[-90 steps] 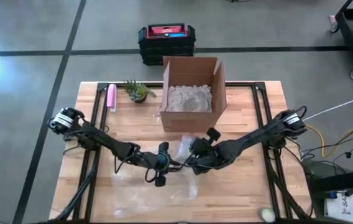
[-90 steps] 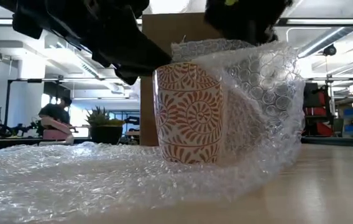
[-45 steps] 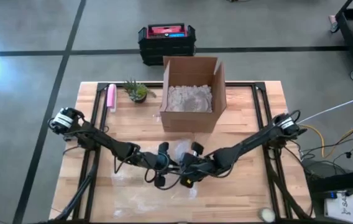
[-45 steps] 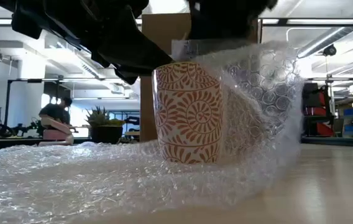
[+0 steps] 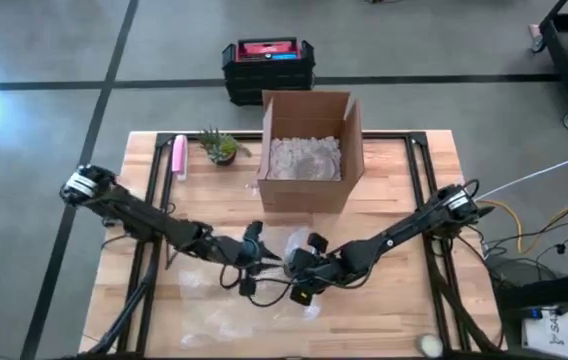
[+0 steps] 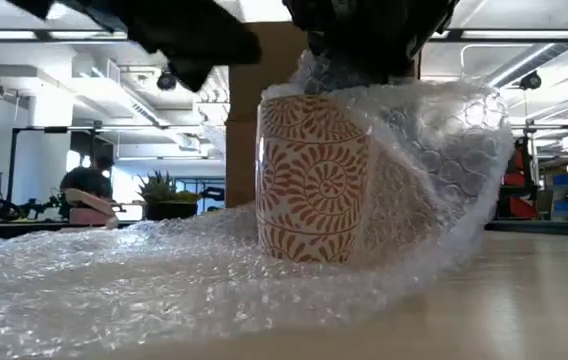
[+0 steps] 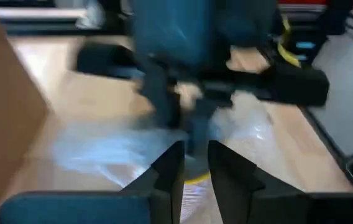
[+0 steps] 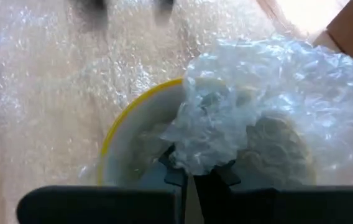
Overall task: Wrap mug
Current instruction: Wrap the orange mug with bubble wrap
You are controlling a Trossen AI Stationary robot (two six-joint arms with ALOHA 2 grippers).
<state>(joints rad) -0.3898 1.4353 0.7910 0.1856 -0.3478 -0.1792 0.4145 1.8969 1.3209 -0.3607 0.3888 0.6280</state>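
A white mug (image 6: 314,180) with an orange pattern and a yellow rim (image 8: 117,134) stands upright on a sheet of bubble wrap (image 6: 114,280) in the middle of the table. The sheet's right part rises around the mug's right side (image 6: 434,170) and over its mouth. My right gripper (image 8: 192,177) is right above the mug's mouth (image 5: 299,272), shut on the wrap. My left gripper (image 5: 247,268) is a little to the mug's left and higher (image 6: 194,40). Its fingers (image 7: 195,168) stand narrowly open with nothing between them. My right gripper pinches a bunched-up part of the bubble wrap's edge (image 8: 210,146) between its two fingers, from above and slanting in from the table's right. The bunch sits over the mug's open mouth. The wrap runs from it down the mug's right side (image 6: 444,200) to the table.
A cardboard box (image 5: 309,150) with packing fill stands open behind the mug. A small potted plant (image 5: 221,147) and a pink object (image 5: 178,155) sit at the far left. The bubble wrap spreads over the near left of the table (image 5: 224,310).
My right gripper has gone toward the table's left with the wrap's edge, folding it up over the mug's right side and mouth. My left gripper has drawn back from the mug's rim, up and toward the table's left. The mug has stayed upright.
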